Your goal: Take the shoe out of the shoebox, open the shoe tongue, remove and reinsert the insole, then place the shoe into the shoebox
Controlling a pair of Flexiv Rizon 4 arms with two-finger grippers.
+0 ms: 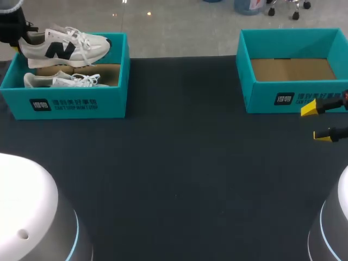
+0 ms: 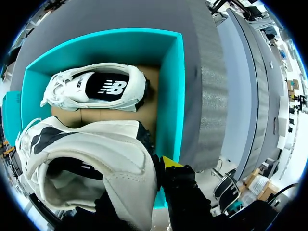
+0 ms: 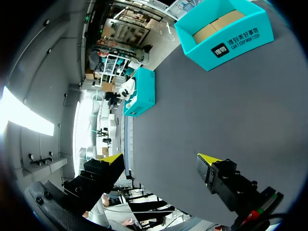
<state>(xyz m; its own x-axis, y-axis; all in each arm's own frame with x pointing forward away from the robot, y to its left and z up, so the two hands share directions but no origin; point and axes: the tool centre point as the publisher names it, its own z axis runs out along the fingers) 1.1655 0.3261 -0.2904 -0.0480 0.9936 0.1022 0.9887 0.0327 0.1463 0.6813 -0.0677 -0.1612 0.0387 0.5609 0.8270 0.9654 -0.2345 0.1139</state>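
In the upper left of the frame from the head view, the shoe (image 1: 65, 46), white with a dark letter on its side, hangs above the left box (image 1: 81, 103). Its heel is toward the left arm (image 1: 11, 27) in the corner and its toe points to the right. The left jaws are closed on the heel. From the left wrist, one yellow fingertip (image 2: 169, 161) presses the outside of the heel of the shoe (image 2: 96, 163), while the other finger is hidden by the shoe. A second shoe (image 1: 57, 81) sits upright on the brown cardboard floor of that box. Seen from the left wrist, the second shoe (image 2: 96, 89) rests ahead of the held one, inside the teal walls of the left box (image 2: 174, 96).

The right box (image 1: 266, 100) stands in the upper right of the frame, well apart from the left one, and its brown floor shows. Both boxes sit on the dark counter (image 1: 179, 163).

At the right edge of the frame, just in front of the right box, the right jaws stand wide open with nothing between their fingertips (image 1: 309, 109). From the right wrist, the two fingertips (image 3: 113, 159) hang spread over bare counter, with the right box (image 3: 236, 41) ahead of them.
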